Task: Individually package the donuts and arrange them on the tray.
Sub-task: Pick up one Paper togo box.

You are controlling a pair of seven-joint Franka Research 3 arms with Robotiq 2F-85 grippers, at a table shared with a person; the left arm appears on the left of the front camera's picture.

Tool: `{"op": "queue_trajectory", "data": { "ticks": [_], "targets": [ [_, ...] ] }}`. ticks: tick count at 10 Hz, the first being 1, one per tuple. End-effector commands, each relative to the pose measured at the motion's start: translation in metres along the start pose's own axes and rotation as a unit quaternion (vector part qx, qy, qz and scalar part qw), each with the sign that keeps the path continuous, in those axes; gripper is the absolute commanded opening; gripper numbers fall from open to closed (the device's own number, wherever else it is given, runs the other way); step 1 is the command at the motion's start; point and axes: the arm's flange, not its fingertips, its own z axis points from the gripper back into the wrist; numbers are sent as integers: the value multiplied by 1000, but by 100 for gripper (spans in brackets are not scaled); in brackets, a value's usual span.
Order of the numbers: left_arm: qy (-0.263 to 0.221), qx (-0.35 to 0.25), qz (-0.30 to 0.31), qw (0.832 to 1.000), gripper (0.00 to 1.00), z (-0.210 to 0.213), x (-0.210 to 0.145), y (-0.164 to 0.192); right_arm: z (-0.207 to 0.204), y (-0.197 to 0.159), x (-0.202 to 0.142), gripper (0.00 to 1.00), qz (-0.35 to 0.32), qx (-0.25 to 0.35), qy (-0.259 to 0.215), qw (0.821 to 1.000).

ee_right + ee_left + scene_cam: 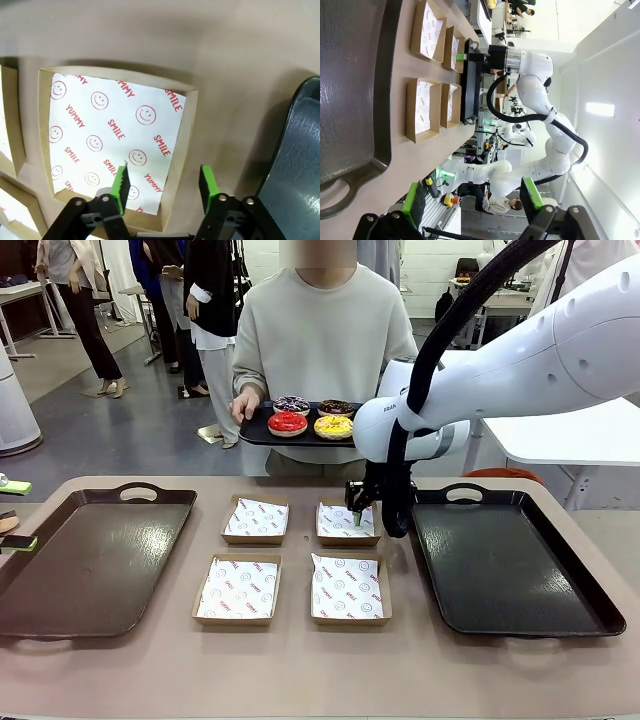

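Left gripper [16, 513], left edge of the frame: jaws apart, empty. Right gripper [359, 512], centre: jaws closing, astride one wall of the far-right paper-lined box [338, 525]. Beyond it, upper centre, the donuts [288, 422] rest on a black tray [254, 430] held by the person; the right arm is nearer.

The right arm [570, 350] is glossy white with rounded joints, and a thick black cable [399, 460] runs along it. The right end effector [357, 512] is black with green pads [120, 181]. The person [325, 340] wears a pale sweatshirt [300, 365].
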Motion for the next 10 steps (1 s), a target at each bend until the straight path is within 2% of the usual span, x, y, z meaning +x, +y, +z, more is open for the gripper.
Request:
{"op": "queue_trajectory", "data": {
  "ticks": [1, 5, 8, 10],
  "targets": [
    [-1, -6, -1, 1000, 100, 1, 0, -2, -5, -5, 1, 0, 3, -12, -11, 1000],
    [-1, -6, -1, 1000, 100, 1, 0, -2, -2, -7, 0, 0, -10, -16, -18, 1000],
    [-1, -6, -1, 1000, 100, 1, 0, -2, 4, -10, -2, 0, -49, -35, -19, 998],
    [-1, -6, -1, 1000, 100, 1, 0, -2, 30, -9, -9, 0, -71, -30, 1, 997]
  ]
}}
